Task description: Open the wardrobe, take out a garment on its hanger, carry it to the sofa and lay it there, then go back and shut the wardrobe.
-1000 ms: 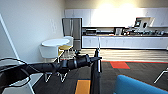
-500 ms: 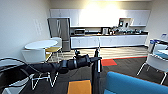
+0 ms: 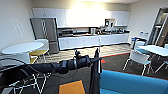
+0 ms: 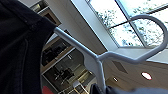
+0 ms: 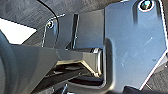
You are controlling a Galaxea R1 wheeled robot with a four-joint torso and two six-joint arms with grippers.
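Now the left gripper [image 3: 96,59] holds the hanger [image 3: 99,53], garment [image 3: 94,75] hanging below.

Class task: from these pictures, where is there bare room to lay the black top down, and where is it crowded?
Free: the blue sofa seat right of the hanging garment; the white table top.
Crowded: chair legs beneath the left arm, by the round table.

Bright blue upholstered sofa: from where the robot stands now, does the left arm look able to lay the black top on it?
Probably yes. The left arm stretches forward with the black long-sleeved top hanging on its thin white hanger right beside the bright blue upholstered sofa, and nothing stands between them.
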